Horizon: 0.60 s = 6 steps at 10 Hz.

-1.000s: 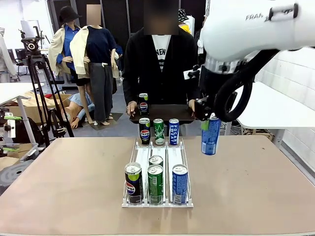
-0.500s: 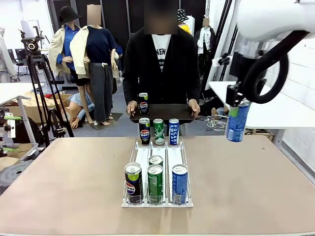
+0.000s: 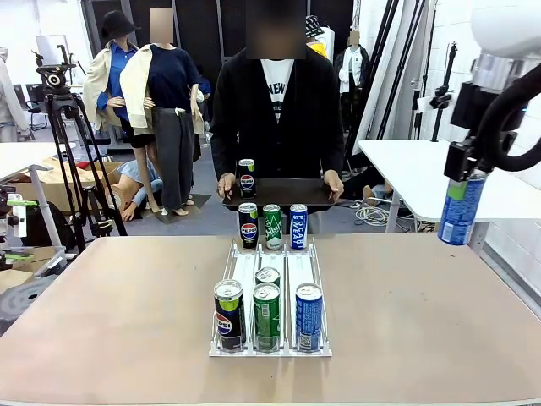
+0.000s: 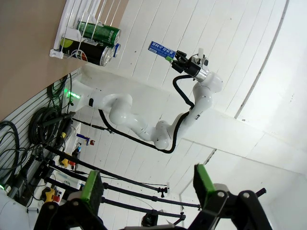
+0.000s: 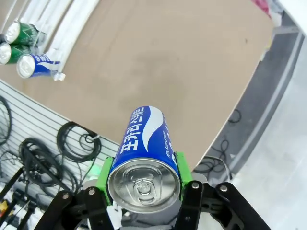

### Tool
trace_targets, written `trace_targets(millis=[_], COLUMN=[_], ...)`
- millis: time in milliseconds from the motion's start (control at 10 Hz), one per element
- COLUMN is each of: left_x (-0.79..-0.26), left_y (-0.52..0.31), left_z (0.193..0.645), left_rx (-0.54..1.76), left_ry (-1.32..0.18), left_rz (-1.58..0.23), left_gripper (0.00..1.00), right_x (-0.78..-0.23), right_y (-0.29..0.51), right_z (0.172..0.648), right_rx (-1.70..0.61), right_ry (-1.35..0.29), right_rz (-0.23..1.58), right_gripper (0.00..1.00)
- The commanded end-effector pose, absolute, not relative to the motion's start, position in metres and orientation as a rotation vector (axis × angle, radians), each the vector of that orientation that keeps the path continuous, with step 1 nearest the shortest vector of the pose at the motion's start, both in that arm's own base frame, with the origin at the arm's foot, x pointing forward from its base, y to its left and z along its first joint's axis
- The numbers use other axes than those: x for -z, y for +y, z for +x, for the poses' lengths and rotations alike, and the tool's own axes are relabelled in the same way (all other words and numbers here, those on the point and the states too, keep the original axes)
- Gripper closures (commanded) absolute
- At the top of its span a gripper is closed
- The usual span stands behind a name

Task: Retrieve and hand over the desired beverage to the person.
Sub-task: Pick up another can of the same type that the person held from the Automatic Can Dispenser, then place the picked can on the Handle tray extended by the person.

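Brown and broad, the tabletop [image 3: 439,321] runs from the robot's side out to the person at its far edge, with a can rack in the middle.

Start at the right claw [image 3: 470,173]: it hangs high off the tabletop's right side, clenched on a blue can [image 3: 461,210] that it grips at the top end, so the can dangles upright below it, long axis close to vertical. In the right wrist view the green pads [image 5: 181,168] press the can [image 5: 144,158] from both sides, and the bare tabletop edge lies beyond its far end.

From there, the person [image 3: 275,110] stands well apart, across and toward the robot's left of the claw, both hands holding a dark tray [image 3: 283,194] with one black can [image 3: 246,178] already on it. The tray sits just behind the rack [image 3: 270,292] of remaining cans. So the carry has to travel leftward and away from the robot, I'd say, keeping the can upright to set it on the tray's bare right part.

Far off, the left claw [image 4: 148,184] stands released, fingers spread with nothing between them, pointing level across the tabletop; the right arm is plainly the nearer one.
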<state>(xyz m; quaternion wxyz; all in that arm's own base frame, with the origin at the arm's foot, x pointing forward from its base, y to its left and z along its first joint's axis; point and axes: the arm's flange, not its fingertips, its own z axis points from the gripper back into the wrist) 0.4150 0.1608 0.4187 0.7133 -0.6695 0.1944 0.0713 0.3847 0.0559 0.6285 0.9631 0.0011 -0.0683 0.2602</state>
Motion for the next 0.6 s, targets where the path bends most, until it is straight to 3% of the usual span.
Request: trace_targets(millis=[0,500], left_x=[-0.422,-0.422], left_y=[0.160,0.160], left_z=[0.417,0.417], left_rx=[-0.155,-0.155], left_ry=[0.415,0.415], left_rz=[-1.499,-1.499], left_gripper=[0.00,0.00], right_x=[-0.625,-0.629], right_y=[0.037,0.056], right_z=[0.381,0.385], right_rx=[-0.553,-0.527], right_ry=[-0.161,-0.138], right_rz=[-0.007,0.002], right_gripper=[1.00,1.00])
